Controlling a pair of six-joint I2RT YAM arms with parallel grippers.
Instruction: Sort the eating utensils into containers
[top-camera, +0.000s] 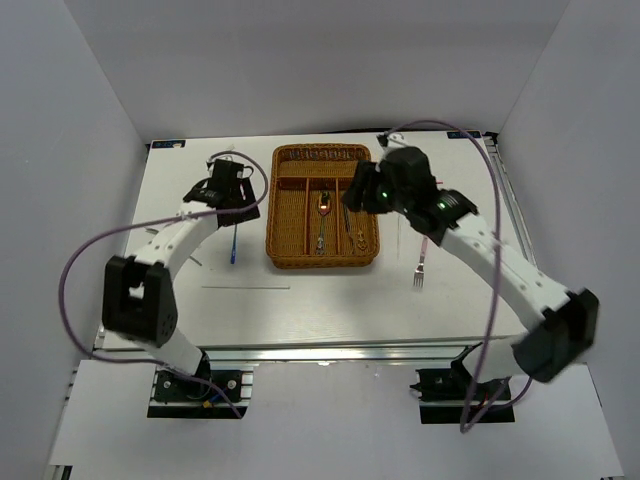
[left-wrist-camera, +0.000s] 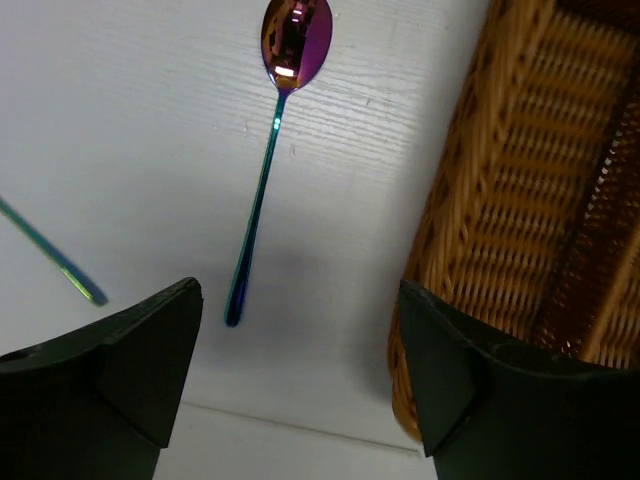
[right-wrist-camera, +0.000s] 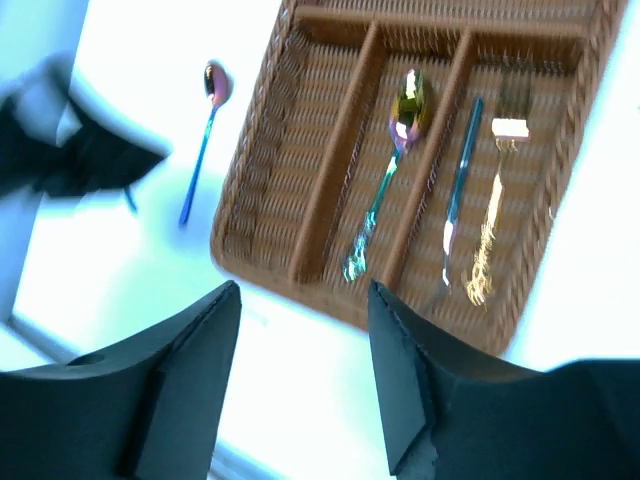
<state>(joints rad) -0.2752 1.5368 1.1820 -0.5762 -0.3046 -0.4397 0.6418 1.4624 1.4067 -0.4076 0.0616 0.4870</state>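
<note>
The brown wicker tray (top-camera: 285, 215) sits mid-table. Its middle slot holds an iridescent spoon (right-wrist-camera: 398, 135). Its right slot holds a green-handled fork (right-wrist-camera: 460, 190) and a gold fork (right-wrist-camera: 493, 205). An iridescent purple spoon (left-wrist-camera: 268, 165) lies on the table left of the tray (left-wrist-camera: 520, 200), and it also shows in the top view (top-camera: 233, 245). My left gripper (left-wrist-camera: 300, 345) is open and empty just above that spoon's handle end, beside the tray's wall. My right gripper (right-wrist-camera: 305, 330) is open and empty, hovering above the tray's near edge. A silver fork (top-camera: 420, 270) lies right of the tray.
A long thin chopstick (top-camera: 245, 288) lies on the table in front of the left arm. A thin iridescent rod (left-wrist-camera: 50, 255) lies left of the spoon. A thin red stick (top-camera: 399, 235) lies right of the tray. White walls enclose the table.
</note>
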